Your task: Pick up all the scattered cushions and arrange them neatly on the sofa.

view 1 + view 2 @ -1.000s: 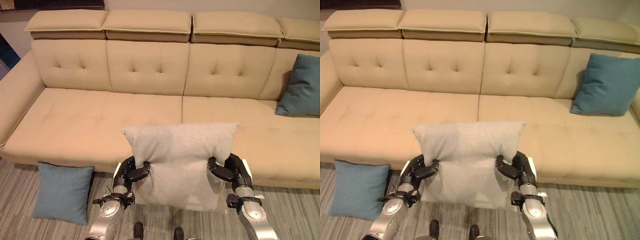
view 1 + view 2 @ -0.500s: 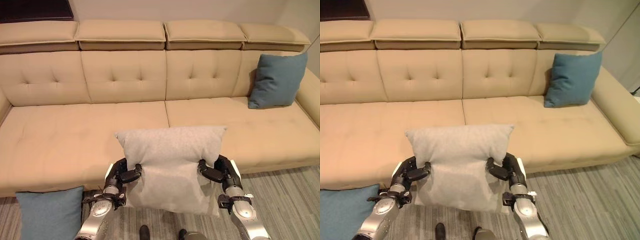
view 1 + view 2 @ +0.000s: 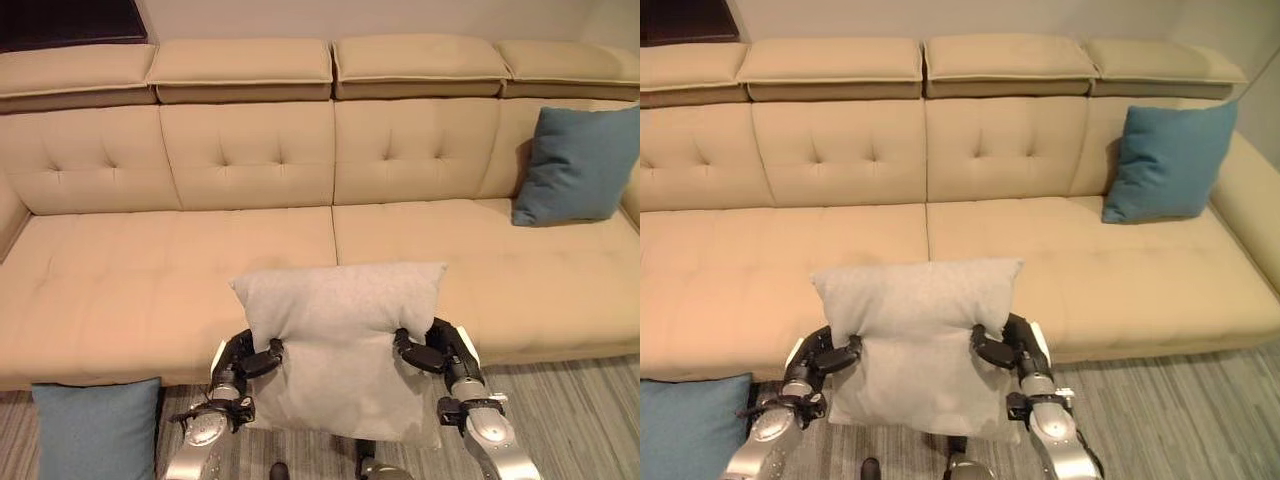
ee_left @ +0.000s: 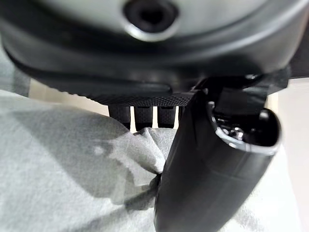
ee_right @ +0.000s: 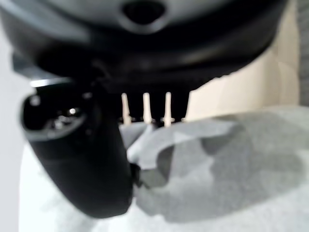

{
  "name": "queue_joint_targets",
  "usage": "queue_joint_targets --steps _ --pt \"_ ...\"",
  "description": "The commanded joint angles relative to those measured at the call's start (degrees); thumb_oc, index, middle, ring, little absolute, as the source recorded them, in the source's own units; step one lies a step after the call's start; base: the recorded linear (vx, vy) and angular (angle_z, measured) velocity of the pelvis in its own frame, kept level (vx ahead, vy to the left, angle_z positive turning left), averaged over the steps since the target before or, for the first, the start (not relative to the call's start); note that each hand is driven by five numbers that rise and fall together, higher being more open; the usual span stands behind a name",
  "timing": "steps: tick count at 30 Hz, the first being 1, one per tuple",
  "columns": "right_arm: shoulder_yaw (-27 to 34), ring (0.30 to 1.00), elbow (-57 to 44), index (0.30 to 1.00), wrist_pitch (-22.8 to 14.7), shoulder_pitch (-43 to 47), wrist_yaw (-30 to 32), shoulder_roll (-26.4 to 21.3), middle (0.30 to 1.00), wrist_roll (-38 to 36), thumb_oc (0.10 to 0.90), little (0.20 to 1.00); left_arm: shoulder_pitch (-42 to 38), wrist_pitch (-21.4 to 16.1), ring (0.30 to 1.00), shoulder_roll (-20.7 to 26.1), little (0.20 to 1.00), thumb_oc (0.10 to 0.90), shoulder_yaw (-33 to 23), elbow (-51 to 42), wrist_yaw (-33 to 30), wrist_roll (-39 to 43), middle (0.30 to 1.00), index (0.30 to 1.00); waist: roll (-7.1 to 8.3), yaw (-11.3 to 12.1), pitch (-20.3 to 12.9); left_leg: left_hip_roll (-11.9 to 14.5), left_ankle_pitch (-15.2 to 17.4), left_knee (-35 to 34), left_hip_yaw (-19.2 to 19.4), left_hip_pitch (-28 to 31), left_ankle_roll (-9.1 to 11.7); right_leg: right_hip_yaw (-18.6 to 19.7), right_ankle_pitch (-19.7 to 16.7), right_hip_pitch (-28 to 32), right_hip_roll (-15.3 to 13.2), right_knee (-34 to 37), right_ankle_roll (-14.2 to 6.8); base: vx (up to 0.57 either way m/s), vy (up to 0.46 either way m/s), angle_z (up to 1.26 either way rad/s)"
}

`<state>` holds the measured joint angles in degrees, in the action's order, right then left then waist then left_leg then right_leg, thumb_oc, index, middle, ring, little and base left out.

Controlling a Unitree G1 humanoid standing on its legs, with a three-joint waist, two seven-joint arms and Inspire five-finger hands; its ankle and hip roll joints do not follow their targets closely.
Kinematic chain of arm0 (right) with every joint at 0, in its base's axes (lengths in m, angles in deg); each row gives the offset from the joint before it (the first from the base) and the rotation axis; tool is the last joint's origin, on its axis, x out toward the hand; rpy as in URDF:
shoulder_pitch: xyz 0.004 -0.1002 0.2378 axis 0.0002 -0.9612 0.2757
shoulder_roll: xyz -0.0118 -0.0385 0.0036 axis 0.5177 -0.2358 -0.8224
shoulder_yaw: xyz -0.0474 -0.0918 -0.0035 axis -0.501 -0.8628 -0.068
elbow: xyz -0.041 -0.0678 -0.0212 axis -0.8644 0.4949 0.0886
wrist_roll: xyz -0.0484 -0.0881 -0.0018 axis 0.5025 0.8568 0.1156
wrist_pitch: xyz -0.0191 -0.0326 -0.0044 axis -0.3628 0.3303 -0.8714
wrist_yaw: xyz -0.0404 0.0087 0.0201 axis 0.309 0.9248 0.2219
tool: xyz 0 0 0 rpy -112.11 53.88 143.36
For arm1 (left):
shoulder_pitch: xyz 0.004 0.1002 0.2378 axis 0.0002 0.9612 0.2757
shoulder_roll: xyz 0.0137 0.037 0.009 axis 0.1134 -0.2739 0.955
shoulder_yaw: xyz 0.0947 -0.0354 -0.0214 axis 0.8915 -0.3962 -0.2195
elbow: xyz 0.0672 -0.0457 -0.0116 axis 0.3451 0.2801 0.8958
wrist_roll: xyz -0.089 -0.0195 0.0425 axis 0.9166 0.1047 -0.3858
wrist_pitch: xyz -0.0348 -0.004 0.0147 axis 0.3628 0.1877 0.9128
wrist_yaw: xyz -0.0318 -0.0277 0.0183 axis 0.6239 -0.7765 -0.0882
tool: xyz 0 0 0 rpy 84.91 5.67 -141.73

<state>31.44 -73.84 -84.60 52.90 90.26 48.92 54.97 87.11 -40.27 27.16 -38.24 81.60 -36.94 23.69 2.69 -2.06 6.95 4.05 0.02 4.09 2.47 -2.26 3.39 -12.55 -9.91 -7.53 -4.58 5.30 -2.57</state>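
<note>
Floor [image 3: 575, 385]: grey, fine pale and dark streaks running lengthwise, like plank or woven covering. Widest bare stretch at 4 to 5 o'clock in both eye views; streaks slant slightly there. Narrow strip also at 7 o'clock, by frame edge.

Wall [image 3: 400, 14]: plain, pale beige, thin band along 12 o'clock edge.

Dark panel [image 3: 70, 20]: at 11 o'clock, set against wall, near black, straight lower edge, cut off by frame; cannot tell what it is.
</note>
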Motion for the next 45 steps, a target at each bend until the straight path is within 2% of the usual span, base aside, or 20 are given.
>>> queue_joint_targets --steps 1,2,4,6,8,11,17,21,25,27,31,35,38,39,40,41,42,45 --pt "0.21 0.3 -6.8 0.3 -7.65 6.0 -1.24 -0.06 0.3 -0.1 0.4 0.3 -8.49 -7.07 0.3 -2.2 0.3 0.4 3.39 -7.76 4.94 -0.42 0.3 0.3 1.68 -0.59 -2.57 -0.17 4.66 15.34 0.62 -6.09 1.94 0.52 8.89 2.96 -1.1 -5.5 -2.67 0.06 -0.154 0.39" --pt "0.32 0.3 -6.54 0.3 -7.37 5.94 -1.23 -0.28 0.3 -0.28 0.4 0.3 -8.52 -6.81 0.3 -2.4 0.3 0.4 3.34 -7.6 5.09 -0.62 0.3 0.3 1.87 -0.33 -2.46 -0.27 4.96 17.25 0.6 -8.23 1.32 0.59 9.58 3.69 -0.59 -5.14 -2.06 0.11 -0.131 0.17" --pt "0.41 0.3 -6.3 0.3 -7.24 5.69 -1.22 -0.37 0.3 -0.28 0.4 0.3 -8.33 -6.63 0.3 -2.47 0.3 0.4 3.33 -7.48 5.13 -0.76 0.3 0.3 2.12 -0.26 -2.6 -0.78 5.57 16.85 0.41 -9.21 0.99 0.69 9.81 4.1 -0.58 -4.84 -2.06 0.1 -0.059 0.01" --pt "0.8 0.3 -6.08 0.3 -7.1 5.4 -1.24 -0.49 0.3 -0.3 0.4 0.3 -8.09 -6.32 0.3 -2.45 0.3 0.4 3.55 -7.2 5.36 -1.07 0.3 0.3 2.59 -0.1 -2.86 -1.3 6.11 13.99 0.87 -10.4 0.57 0.65 10.24 5.1 -0.57 -4.29 -2.24 0.14 -0.02 -0.05" --pt "0.91 0.3 -5.86 0.3 -7.0 5.33 -1.04 -0.41 0.3 -0.38 0.4 0.3 -8.12 -5.91 0.3 -2.32 0.3 0.4 3.58 -7.15 5.23 -1.54 0.3 0.3 2.59 0.33 -3.0 -1.72 4.15 10.05 1.17 -11.15 0.47 1.01 10.68 6.27 0.13 -3.71 -2.36 0.17 0.003 -0.01" --pt "0.77 0.3 -5.16 0.3 -6.78 5.57 -0.62 -0.32 0.3 -0.1 0.4 0.3 -7.67 -5.62 0.3 -2.13 0.3 0.4 3.32 -7.63 4.79 -1.85 0.3 0.3 1.91 1.67 -2.77 -2.9 0.06 4.41 -0.86 -12.58 0.96 2.46 11.88 7.92 1.9 -3.34 -2.33 0.17 0.046 0.02" --pt "-0.54 0.3 -5.11 0.3 -6.64 5.58 -1.67 0.75 0.3 0.38 0.4 0.3 -6.04 -5.45 0.3 -1.07 0.3 0.4 2.79 -8.47 5.48 -1.69 0.3 0.3 1.97 2.62 -4.21 -3.2 0.5 0.82 -1.42 -8.31 0.03 4.12 13.42 9.54 1.95 -4.14 -2.73 0.2 0.095 -0.41" --pt "-1.4 0.3 -5.24 0.3 -6.44 6.1 -2.53 2.11 0.3 0.08 0.4 0.3 -5.37 -5.24 0.3 -0.08 0.3 0.4 2.45 -8.97 5.5 -1.96 0.3 0.3 2.13 3.61 -4.74 -3.67 2.12 0.04 0.27 -5.73 -1.74 5.3 14.1 8.85 0.44 -8.95 -3.89 0.12 0.125 -0.26" --pt "-2.01 0.3 -5.85 0.3 -6.3 7.14 -3.37 2.94 0.3 0.55 0.4 0.3 -4.94 -5.42 0.3 1.02 0.3 0.4 1.66 -9.6 5.18 -1.89 0.3 0.3 1.27 3.09 -3.09 -3.83 2.73 -0.42 0.89 -3.82 -3.95 6.24 10.43 2.67 -1.36 -21.78 -6.84 0.05 0.122 -0.23" --pt "-2.11 0.3 -6.09 0.3 -6.45 7.13 -3.47 3.3 0.3 0.56 0.4 0.3 -4.73 -5.58 0.3 1.3 0.3 0.4 1.3 -9.59 5.2 -1.87 0.3 0.3 0.55 2.85 -2.48 -3.55 2.95 -0.84 0.75 -2.97 -4.38 6.11 10.1 0.08 -1.61 -25.71 -7.36 0.04 0.075 -0.05" --pt "-1.94 0.3 -6.22 0.3 -6.4 6.98 -3.39 3.24 0.3 1.25 0.4 0.3 -4.39 -5.87 0.3 0.78 0.3 0.4 1.14 -9.37 5.37 -1.67 0.3 0.3 0.06 2.16 -2.75 -3.94 3.51 -2.54 -0.15 -0.78 -4.13 5.76 11.25 -1.19 -1.56 -19.74 -5.98 0.11 -0.008 0.02" --pt "-1.56 0.3 -6.18 0.3 -6.51 6.64 -3.1 2.83 0.3 0.83 0.4 0.3 -4.78 -6.09 0.3 0.22 0.3 0.4 0.99 -9.08 5.27 -1.74 0.3 0.3 0.92 1.48 -3.03 -4.72 4.38 -3.17 -1.26 0.6 -3.37 6.36 9.15 -0.62 -0.92 -8.99 -5.82 0.12 -0.125 0.07" --pt "-1.1 0.3 -6.17 0.3 -6.5 5.91 -2.85 2.22 0.3 1.0 0.4 0.3 -5.16 -6.31 0.3 -0.48 0.3 0.4 1.05 -8.99 5.22 -1.4 0.3 0.3 1.4 1.55 -3.33 -4.41 4.65 -2.43 -1.85 0.2 -1.99 6.83 8.93 1.14 -0.03 -7.04 -4.95 0.05 -0.174 0.34" --pt "-0.27 0.3 -6.48 0.3 -6.76 5.28 -2.56 1.52 0.3 0.58 0.4 0.3 -6.15 -6.47 0.3 -0.96 0.3 0.4 1.64 -8.64 5.21 -1.26 0.3 0.3 1.92 1.27 -3.05 -3.63 5.2 1.31 -1.92 -1.67 -0.5 5.46 8.79 2.7 0.14 -5.11 -4.34 0.03 -0.268 0.45" --pt "0.21 0.3 -6.63 0.3 -6.95 5.05 -2.27 0.96 0.3 0.35 0.4 0.3 -6.62 -6.53 0.3 -1.32 0.3 0.4 1.96 -8.7 5.25 -1.13 0.3 0.3 2.14 0.98 -2.7 -3.07 5.37 4.12 -1.49 -3.41 0.03 4.66 9.02 3.63 0.14 -4.29 -3.9 0.02 -0.21 0.53" --pt "0.23 0.3 -6.63 0.3 -6.96 5.06 -2.28 0.95 0.3 0.34 0.4 0.3 -6.64 -6.53 0.3 -1.34 0.3 0.4 1.97 -8.7 5.25 -1.13 0.3 0.3 2.05 0.82 -2.73 -3.04 5.61 4.63 -1.69 -3.77 0.06 4.46 8.99 3.63 0.18 -4.21 -3.88 0.0 -0.145 0.96" --pt "0.7 0.3 -6.32 0.3 -6.94 5.15 -1.97 0.22 0.3 0.02 0.4 0.3 -6.99 -6.46 0.3 -1.75 0.3 0.4 2.22 -8.42 5.46 -0.91 0.3 0.3 2.25 0.69 -2.33 -2.05 5.7 8.25 -0.46 -5.84 0.53 3.09 9.33 5.01 0.08 -3.25 -3.26 0.0 -0.086 0.98" --pt "0.66 0.3 -6.11 0.3 -6.79 5.11 -1.96 -0.04 0.3 -0.14 0.4 0.3 -6.99 -6.4 0.3 -1.92 0.3 0.4 2.23 -8.29 5.38 -0.83 0.3 0.3 2.07 0.54 -2.26 -1.67 5.9 9.48 -0.22 -6.4 0.63 2.5 9.61 5.51 0.23 -3.21 -2.91 0.04 -0.069 0.23"
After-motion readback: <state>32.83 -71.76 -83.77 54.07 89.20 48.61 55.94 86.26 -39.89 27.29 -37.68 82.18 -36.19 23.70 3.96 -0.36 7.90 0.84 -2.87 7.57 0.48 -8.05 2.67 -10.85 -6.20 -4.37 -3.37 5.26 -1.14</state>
